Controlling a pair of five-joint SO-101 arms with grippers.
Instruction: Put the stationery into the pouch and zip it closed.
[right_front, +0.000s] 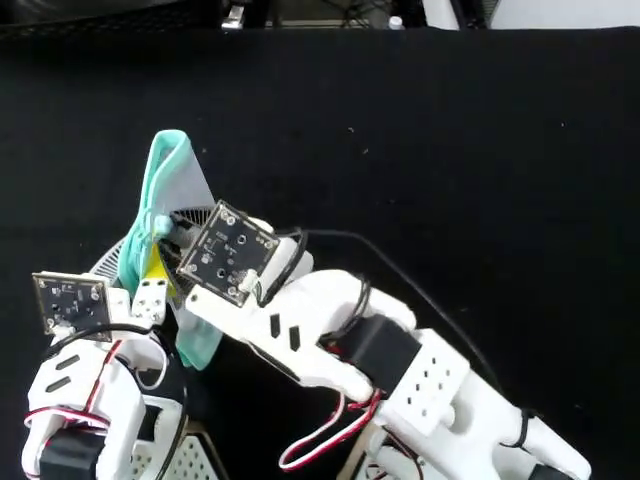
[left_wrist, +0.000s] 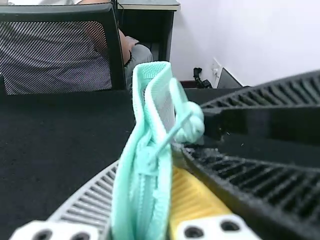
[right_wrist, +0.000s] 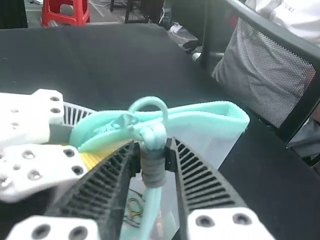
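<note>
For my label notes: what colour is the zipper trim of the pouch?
Mint green. The pouch shows it best in the right wrist view.

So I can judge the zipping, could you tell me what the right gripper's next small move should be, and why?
Probably slide the pull a little toward the far end of the pouch. The right gripper is shut on the pull, the left gripper clamps the pouch beside it, and teal edge lies beyond the pull.
</note>
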